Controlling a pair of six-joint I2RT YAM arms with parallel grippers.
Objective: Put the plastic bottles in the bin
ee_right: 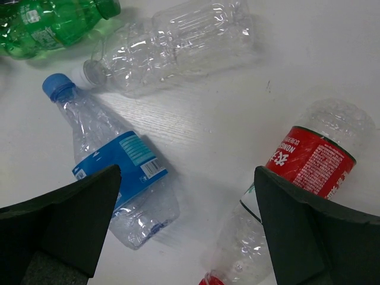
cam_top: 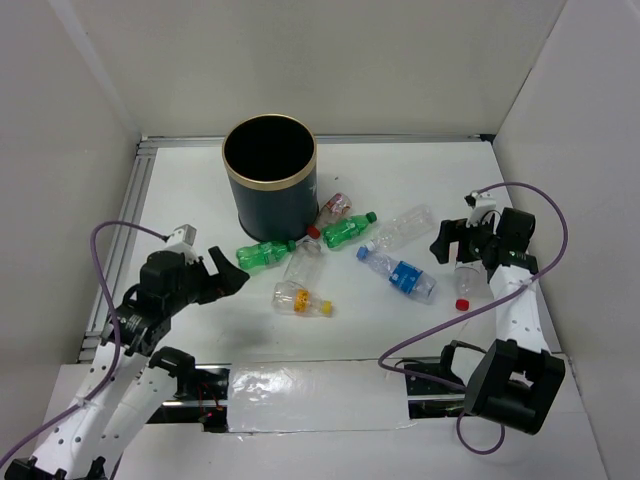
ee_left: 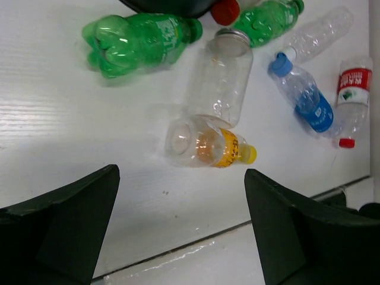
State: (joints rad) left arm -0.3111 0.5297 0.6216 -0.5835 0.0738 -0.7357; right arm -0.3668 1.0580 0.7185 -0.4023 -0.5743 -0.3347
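- left pincer (cam_top: 228, 272) is spread wide and holding nothing, hanging over the near-left part of the counter (cam_top: 190, 200)
- just past it in the left wrist view is the yellow-label bottle (ee_left: 208, 145), lying on its side with its yellow cap pointing right
- the clear bottle with the bare silver neck (ee_left: 219, 83) lies right behind it, and the two look like they touch
- farther out, a green bottle (cam_top: 265, 253) lies on its side by the foot of the bin (cam_top: 270, 205), with a second green bottle (cam_top: 347, 229) off to its right
- right pincer (cam_top: 455, 248) is released too, jaws wide with nothing between them, over the right side of the counter
- the red-label bottle (ee_right: 303, 160) lies right beside one finger, and the blue-label bottle (ee_right: 119, 172) with the blue cap lies beside the other
- beyond the blue one there's a clear unlabelled bottle (ee_right: 178, 44) on its side, touching it at the neck
- the bin stands upright at the far middle, open top
- every bottle i can see is on the counter, near and right of it
- a red-capped bottle (cam_top: 330, 212) sits snug against its base
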